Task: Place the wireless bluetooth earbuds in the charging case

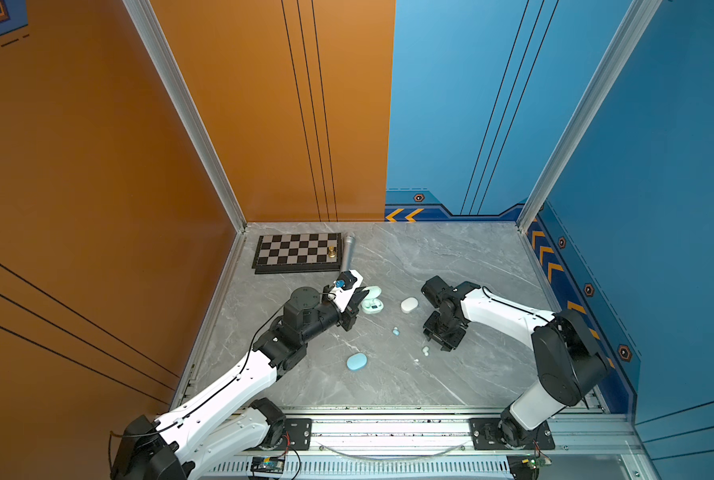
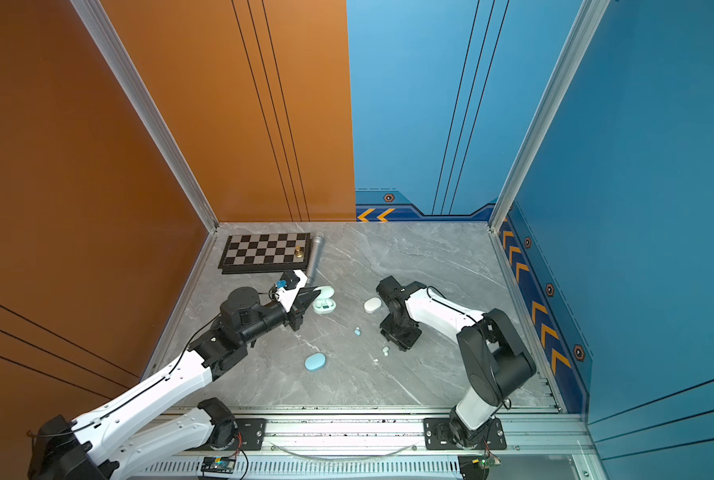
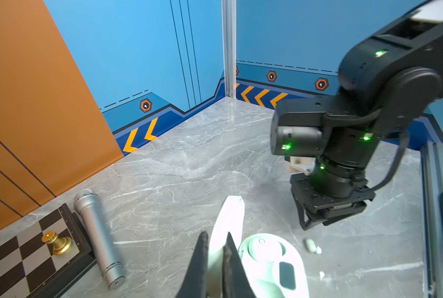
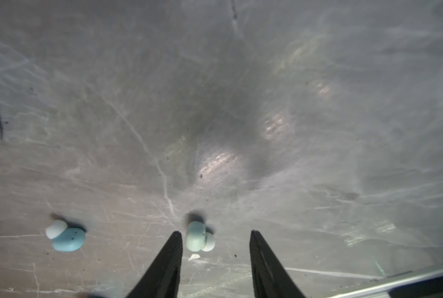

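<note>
1. Pinching the raised lid [image 3: 230, 216] of the open green case [image 3: 272, 260] with the left tool [image 3: 216, 238], its fingers pressing together on both faces of that lid.
2. Holding that case in the air above the grey tabletop [image 1: 450, 257], near the middle, just in front of a microphone [image 1: 347, 253] and a chessboard [image 1: 297, 249] carrying one gold piece [image 1: 332, 251].
3. Pointing the right tool [image 4: 215, 233] down at the tabletop, well apart from the green case, jaws standing spread and gripping nothing.
4. Keeping a green bud [image 4: 195, 236] just outside those jaws: lying on the tabletop below the tips, nearer one finger [image 4: 175, 250] than the other.
5. Leaving a blue bud [image 4: 68, 238] loose on the tabletop outside the jaws, roughly between the right tool and the green case in both top views.
6. Counting two shut cases besides: a white case [image 1: 409, 304] near the green case, a blue case [image 1: 356, 361] nearer the front edge, both lying apart from either tool.
7. Noting a small white speck [image 4: 194, 256] on the tabletop just beside the green bud, too small to identify.
</note>
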Tool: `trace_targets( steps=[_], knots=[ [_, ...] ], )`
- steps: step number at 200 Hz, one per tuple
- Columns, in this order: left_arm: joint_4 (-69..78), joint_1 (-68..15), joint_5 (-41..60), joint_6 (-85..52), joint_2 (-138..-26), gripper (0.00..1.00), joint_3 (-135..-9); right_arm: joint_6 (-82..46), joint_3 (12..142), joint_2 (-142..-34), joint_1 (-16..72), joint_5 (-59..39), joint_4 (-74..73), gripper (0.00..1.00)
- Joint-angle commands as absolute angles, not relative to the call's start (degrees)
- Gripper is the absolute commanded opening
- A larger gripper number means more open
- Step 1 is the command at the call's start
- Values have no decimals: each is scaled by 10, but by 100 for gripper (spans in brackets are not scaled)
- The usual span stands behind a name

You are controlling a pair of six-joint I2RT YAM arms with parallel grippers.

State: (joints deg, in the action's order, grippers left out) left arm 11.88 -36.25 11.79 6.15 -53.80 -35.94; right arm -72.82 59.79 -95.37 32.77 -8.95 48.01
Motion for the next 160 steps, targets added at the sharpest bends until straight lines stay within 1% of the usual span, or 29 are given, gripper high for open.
trace_targets(
  steps=[1, 70, 160],
  knots=[
    [104, -369, 144, 71, -520, 0, -348, -786, 629, -974, 341, -96, 469, 46],
    [92, -366, 138, 72, -490, 0, -339, -822, 632, -1000, 352, -104, 471, 41],
    [77, -374, 125, 70, -461, 0, -327, -836, 617, -1013, 358, -118, 475, 39]
  ],
)
